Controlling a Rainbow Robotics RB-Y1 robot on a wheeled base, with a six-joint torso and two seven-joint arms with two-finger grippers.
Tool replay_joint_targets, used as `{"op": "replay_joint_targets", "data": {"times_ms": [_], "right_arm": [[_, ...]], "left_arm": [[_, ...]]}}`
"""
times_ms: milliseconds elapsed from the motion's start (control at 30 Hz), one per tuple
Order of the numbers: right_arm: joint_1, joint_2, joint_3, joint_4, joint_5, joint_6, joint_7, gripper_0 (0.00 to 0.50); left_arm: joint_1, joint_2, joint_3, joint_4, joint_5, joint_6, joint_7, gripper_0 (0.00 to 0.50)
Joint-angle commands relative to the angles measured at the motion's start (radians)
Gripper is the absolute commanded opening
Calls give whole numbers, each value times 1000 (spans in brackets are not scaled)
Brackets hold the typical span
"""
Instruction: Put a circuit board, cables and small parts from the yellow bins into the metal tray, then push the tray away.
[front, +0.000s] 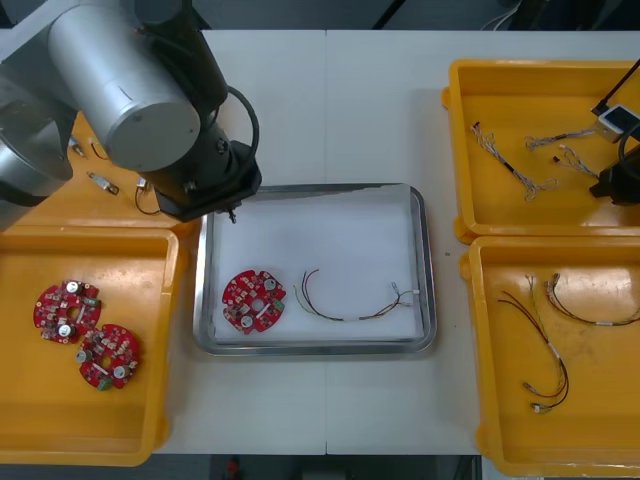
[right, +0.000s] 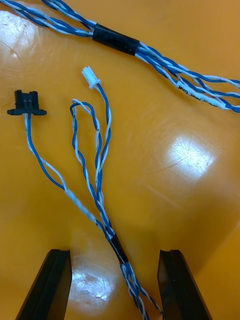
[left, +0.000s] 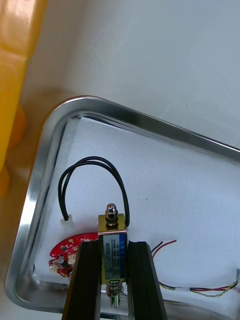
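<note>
**Item 1:** small metal part (left: 113, 231), boxy body w/ a nut on top, a spring at the other end, and a thin black wire loop ending in a white plug.
**Loc.:** clamped by its flat sides between the fingers (left: 89, 280) of the left gripper (left: 114, 247). It hangs over the white lining of the tray (front: 425, 270), at the corner nearest the left bin of loose parts, w/ the circuit board (left: 65, 252) just beside it.
**Handling (est.):** rigid, compact, prob. heavy for its bulk. Smooth faces may slip, so the body grip suits. Never take it by wire or spring. The loop is soft and could snag the tray rim.
**Item 2:** blue and white cable (right: 97, 200), lying on the floor of a yellow bin (front: 455, 150), far one on the right side.
**Loc.:** the right gripper (right: 114, 255) sits low over it, fingers apart, straddling the cable at its short black sleeve.
**Handling (est.):** light, limp, no shape of its own. Best taken at the sleeve, where the strands are bundled. The plug ends will dangle and may catch on the 2nd cable (right: 150, 50) near by.
**Already in tray:** the circuit board and a red and yellow cable (front: 350, 305).
</note>
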Motion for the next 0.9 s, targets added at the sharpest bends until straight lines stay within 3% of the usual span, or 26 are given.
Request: {"op": "replay_joint_targets", "data": {"times_ms": [33, 200, 467, 633, 900], "right_arm": [[-44, -29, 26, 6, -21, -9, -6, 500], [-44, -26, 32, 9, -32, -9, -18, 500], [-44, -3, 32, 54, -58, -28, -24, 500], [-44, 1, 43, 84, -164, -28, -18, 500], [-44, 1, 64, 86, -187, -29, -29, 500]], "left_arm": [[9, -48, -68, -14, -60, 9, 28, 0], [20, -79, -91, 18, -80, 9, 28, 0], [57, -92, -128, 23, -174, -25, 23, 0], [62, -103, -132, 61, -189, -51, 22, 0], [62, -112, -168, 127, -223, -128, 19, 0]]}}
